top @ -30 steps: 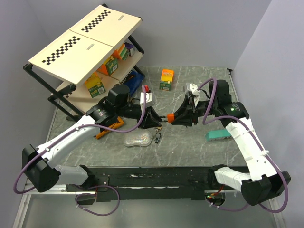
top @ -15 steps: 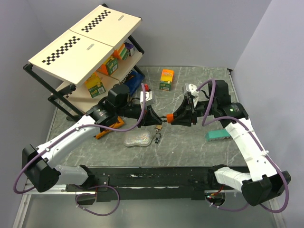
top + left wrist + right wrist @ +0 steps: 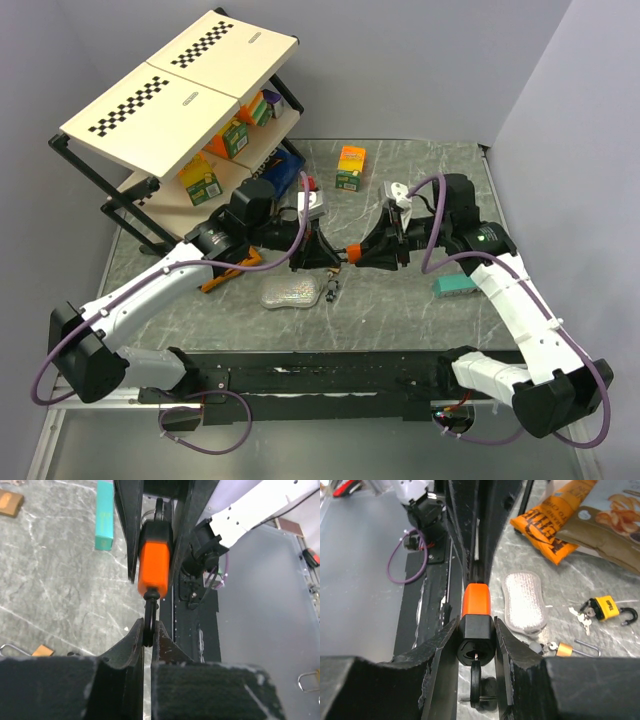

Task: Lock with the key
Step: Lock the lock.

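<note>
Above the middle of the table (image 3: 400, 310), the two arms meet tip to tip with an orange padlock (image 3: 354, 250) held between them. The right gripper (image 3: 476, 630) clamps the padlock's black end from both sides, and a dark key (image 3: 476, 680) sticks out of the keyhole there. The left gripper (image 3: 148, 632) is closed tight on the black shackle (image 3: 149, 622). Just near of them a silver pouch (image 3: 290, 294) lies on the table; a teal box (image 3: 455, 285) sits further right.
</note>
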Available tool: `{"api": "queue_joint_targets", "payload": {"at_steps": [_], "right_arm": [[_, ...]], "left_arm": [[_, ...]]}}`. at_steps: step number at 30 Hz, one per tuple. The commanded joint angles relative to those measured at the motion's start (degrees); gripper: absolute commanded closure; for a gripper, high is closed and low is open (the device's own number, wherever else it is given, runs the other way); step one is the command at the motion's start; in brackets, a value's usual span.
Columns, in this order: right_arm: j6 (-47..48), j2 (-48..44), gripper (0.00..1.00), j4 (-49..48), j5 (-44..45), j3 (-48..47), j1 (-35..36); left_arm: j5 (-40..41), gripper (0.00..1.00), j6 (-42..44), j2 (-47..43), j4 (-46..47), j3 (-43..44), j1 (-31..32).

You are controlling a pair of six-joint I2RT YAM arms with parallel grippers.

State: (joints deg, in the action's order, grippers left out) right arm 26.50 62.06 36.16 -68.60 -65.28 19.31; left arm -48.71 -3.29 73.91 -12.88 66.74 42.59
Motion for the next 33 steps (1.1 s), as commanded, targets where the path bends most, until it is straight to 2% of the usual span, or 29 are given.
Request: {"api": "queue_joint_targets", "payload": {"at_steps": [1, 6, 10, 20, 23, 27, 30, 31, 33], "right_arm": [[-0.5, 0.1, 1.00, -7.1, -2.8, 0.8, 4.2], [-0.8, 0.9, 1.00, -6.3, -4.9, 0.4, 5.5], [-0.8, 1.7, 1.00, -5.0, -5.7, 0.2, 6.9], [-3.6, 3.7, 1.00, -8.1, -5.4, 0.8, 9.5], [-1.4, 4.5, 1.00, -4.5, -5.1, -1.0, 9.3], [4.5, 5.9, 0.98, 7.1, -4.1, -4.8, 6.0], [7.7, 6.8, 0.76, 13.6, -4.3, -7.9, 0.8], [10.7, 7.2, 0.55, 18.4, -3.9, -8.9, -0.4], [17.3, 8.0, 0.39, 23.8, -1.1, -11.4, -2.4]], "left_arm": [[-3.7, 0.99, -3.9, 2.0, 11.8, 2.2, 2.7], [-3.9, 0.99, -4.4, 2.6, 12.4, 2.6, 3.1], [-3.5, 0.99, -5.2, 3.1, 16.4, 2.7, 3.3], [-2.3, 0.99, -6.6, 4.9, 19.5, 4.2, 4.5], [-1.9, 0.99, -4.6, 4.3, 17.3, 3.5, 4.3], [-2.1, 0.99, -1.0, 1.2, 13.1, 0.3, 2.6], [-2.5, 0.99, 0.4, -0.6, 10.0, -1.5, 0.5], [-2.6, 0.99, 1.0, -1.0, 9.0, -1.9, -0.3], [-2.8, 0.99, 2.7, -1.9, 6.9, -2.6, -0.9]]}}
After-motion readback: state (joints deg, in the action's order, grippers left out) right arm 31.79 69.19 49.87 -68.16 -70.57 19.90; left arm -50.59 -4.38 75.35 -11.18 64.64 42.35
